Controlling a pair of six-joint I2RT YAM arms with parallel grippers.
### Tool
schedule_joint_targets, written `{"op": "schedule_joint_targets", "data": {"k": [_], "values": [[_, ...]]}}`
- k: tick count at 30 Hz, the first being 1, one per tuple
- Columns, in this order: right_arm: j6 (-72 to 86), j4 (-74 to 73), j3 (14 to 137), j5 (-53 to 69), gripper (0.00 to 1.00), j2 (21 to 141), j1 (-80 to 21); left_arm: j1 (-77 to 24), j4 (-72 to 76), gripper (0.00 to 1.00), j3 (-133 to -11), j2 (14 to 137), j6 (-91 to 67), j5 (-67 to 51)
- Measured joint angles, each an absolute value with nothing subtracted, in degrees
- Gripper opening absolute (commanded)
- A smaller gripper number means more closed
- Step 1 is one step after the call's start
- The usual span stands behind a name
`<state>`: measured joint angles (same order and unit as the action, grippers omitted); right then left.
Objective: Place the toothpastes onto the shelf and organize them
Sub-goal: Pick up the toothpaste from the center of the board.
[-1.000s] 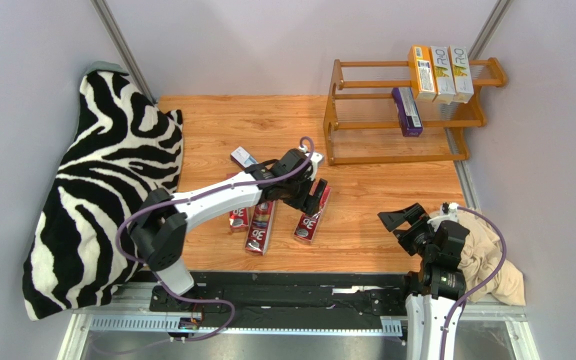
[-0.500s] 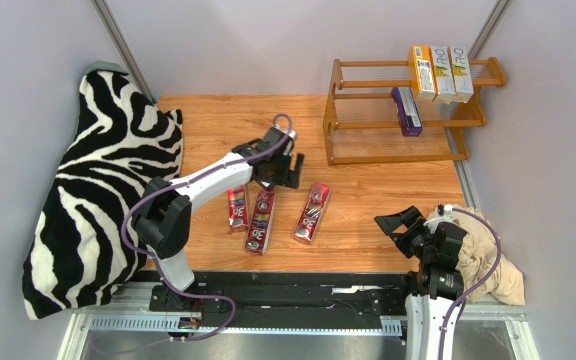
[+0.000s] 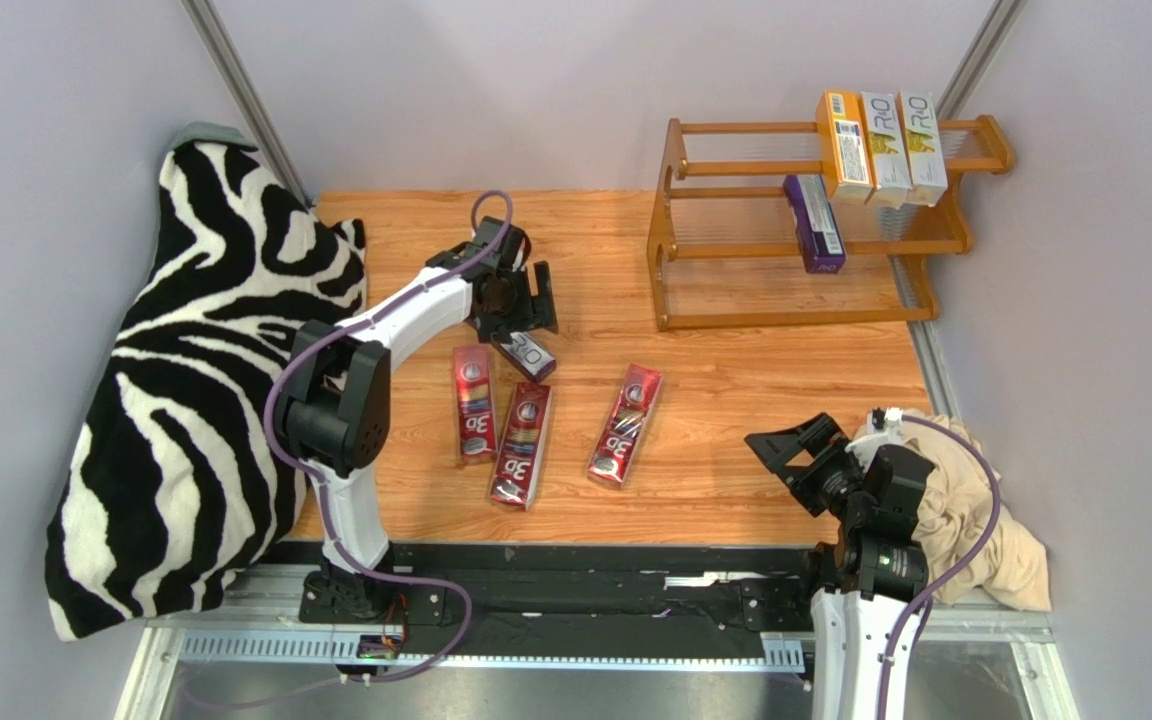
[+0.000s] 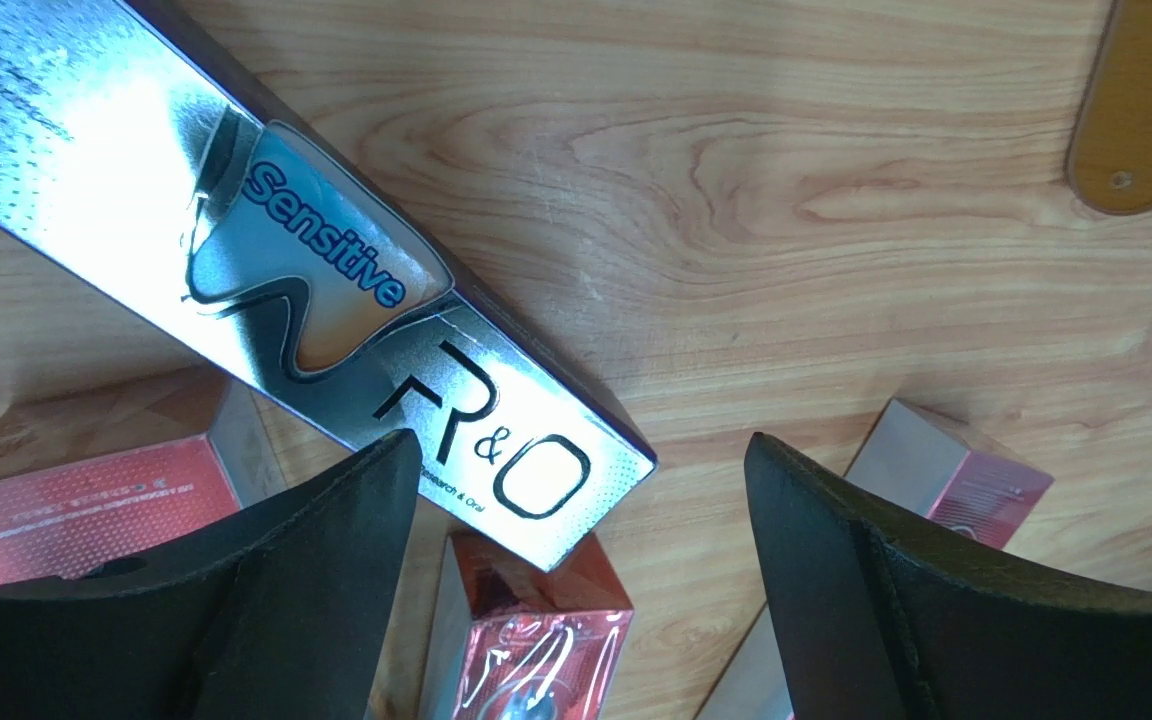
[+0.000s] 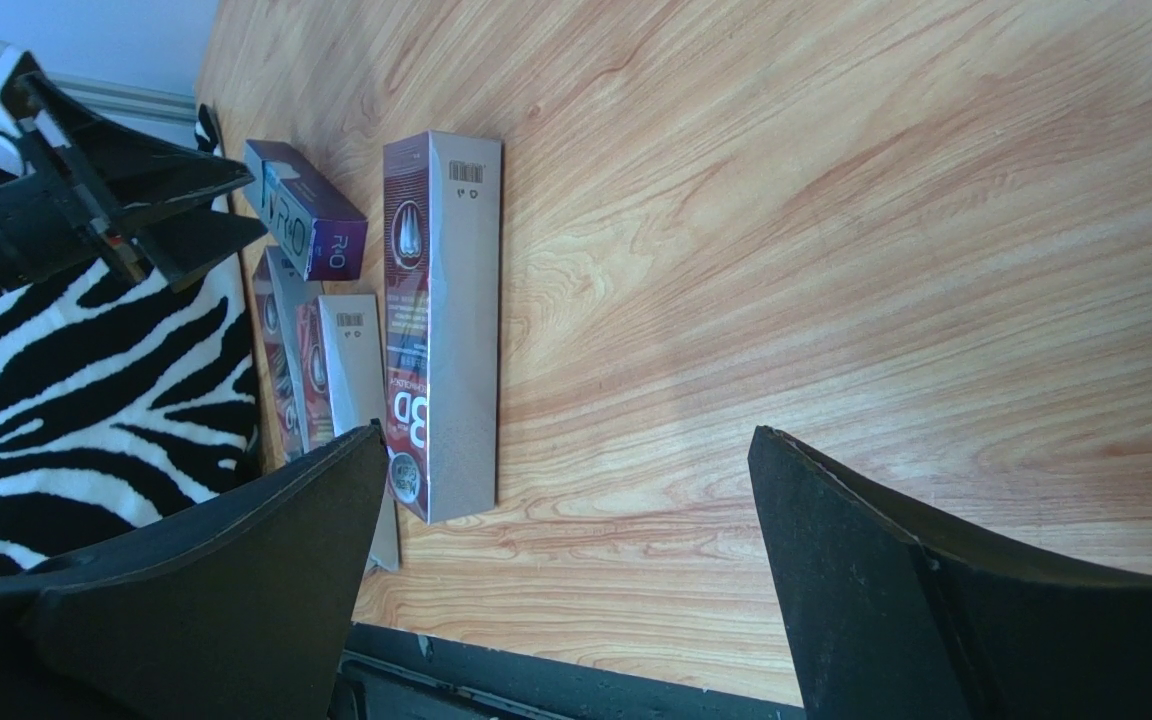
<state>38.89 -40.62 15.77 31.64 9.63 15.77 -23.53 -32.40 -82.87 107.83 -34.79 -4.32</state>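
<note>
Overhead, the left claw (image 3: 525, 312), jaws apart, hovers above a silver and purple toothpaste carton (image 3: 527, 356) on the desk (image 3: 748, 375); the right claw (image 3: 797, 444), empty and spread wide, sits near right.

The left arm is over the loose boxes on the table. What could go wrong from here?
The open left pincer sits over only the end of the slanted silver box, so closing may catch a corner and twist it. Red boxes crowd that end; the fingers could knock them.
</note>
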Motion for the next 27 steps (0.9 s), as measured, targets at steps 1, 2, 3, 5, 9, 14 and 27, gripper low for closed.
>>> {"op": "schedule_joint_targets", "data": {"k": [1,2,3,5,9,14,27], "values": [[38.87,-40.62,15.77,31.79,0.95,9.63,15.77,-23.53,-32.4,0.88,-83.18,108.77,-34.92,-4.45],[38.85,-40.62,15.77,31.86,0.95,9.63,15.77,-23.53,-32.51,0.88,-83.18,109.16,-35.09,-4.56],[38.85,-40.62,15.77,31.97,0.95,9.63,15.77,-23.53,-32.75,0.87,-83.18,109.58,-35.27,-4.69],[38.85,-40.62,15.77,32.08,0.95,9.63,15.77,-23.49,-32.77,0.87,-82.98,109.97,-35.7,-5.02],[38.7,-40.62,15.77,32.42,0.95,9.63,15.77,-23.42,-30.39,0.87,-80.79,109.12,-36.29,-5.28],[38.65,-40.51,15.77,33.08,0.95,9.63,15.77,-23.4,-29.39,0.86,-79.88,108.42,-36.6,-5.45],[38.5,-40.47,15.75,33.98,0.95,9.58,15.77,-23.11,-24.77,0.85,-67.75,102.19,-36.95,-4.19]]}}
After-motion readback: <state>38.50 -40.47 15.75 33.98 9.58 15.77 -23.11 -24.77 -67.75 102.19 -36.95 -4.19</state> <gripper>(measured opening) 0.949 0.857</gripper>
